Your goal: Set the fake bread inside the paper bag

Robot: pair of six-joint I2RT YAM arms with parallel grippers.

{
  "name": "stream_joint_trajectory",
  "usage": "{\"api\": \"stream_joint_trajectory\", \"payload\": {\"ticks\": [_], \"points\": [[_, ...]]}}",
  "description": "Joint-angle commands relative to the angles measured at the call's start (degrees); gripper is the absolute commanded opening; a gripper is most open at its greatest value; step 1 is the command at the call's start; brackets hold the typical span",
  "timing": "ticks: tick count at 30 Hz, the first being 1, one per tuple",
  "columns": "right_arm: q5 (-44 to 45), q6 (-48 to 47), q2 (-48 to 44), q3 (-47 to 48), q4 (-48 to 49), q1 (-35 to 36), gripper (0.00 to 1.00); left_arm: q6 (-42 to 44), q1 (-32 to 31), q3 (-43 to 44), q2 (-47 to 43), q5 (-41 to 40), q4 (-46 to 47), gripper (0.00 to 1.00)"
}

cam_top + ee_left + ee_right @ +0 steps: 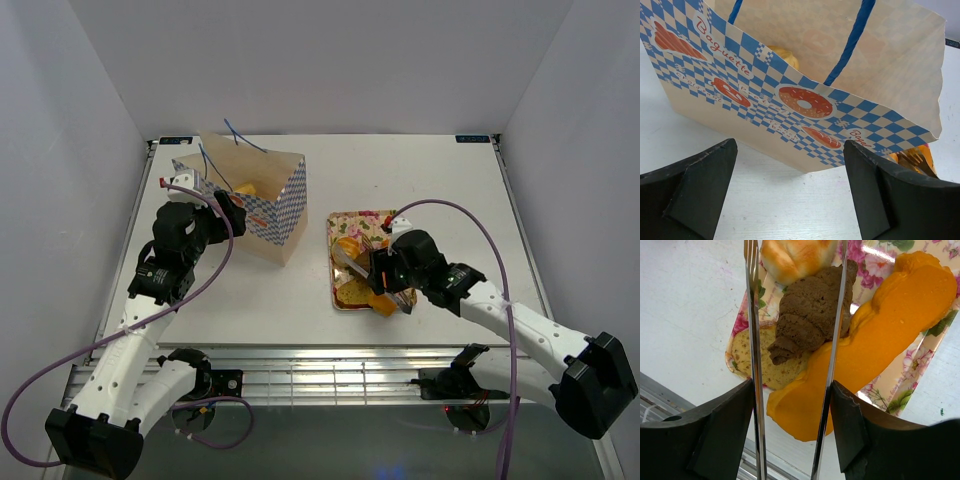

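My right gripper (792, 410) is part open, holding a pair of metal tongs (754, 340). The tongs' two arms reach over the floral tray (920, 370) and lie on either side of a brown croissant (807, 315). Beside the croissant are a long orange bread (890, 325), a golden roll (792, 257) and a speckled toast slice (752, 355). The paper bag (262, 195) stands open at the back left with an orange bread (785, 56) inside. My left gripper (790, 175) is open just in front of the bag's checkered side (790, 95), holding nothing.
The tray (358, 218) lies mid-table, right of the bag. The bag's blue string handles (852, 37) stick up over its mouth. The table's near edge and metal rails (320, 375) run just below the tray.
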Motion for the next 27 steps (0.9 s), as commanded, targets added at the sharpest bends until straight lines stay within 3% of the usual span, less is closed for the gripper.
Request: {"api": "stream_joint_trajectory", "payload": {"ticks": [1, 27], "points": [[1.7, -0.9, 0.9, 2.2, 2.7, 0.2, 0.66, -0.8, -0.2, 1.7, -0.6, -1.0, 0.2, 0.98], [1.7, -1.9, 9.1, 9.2, -0.6, 0.2, 0.63, -0.2, -0.2, 1.7, -0.4, 1.0, 0.4, 0.98]]}}
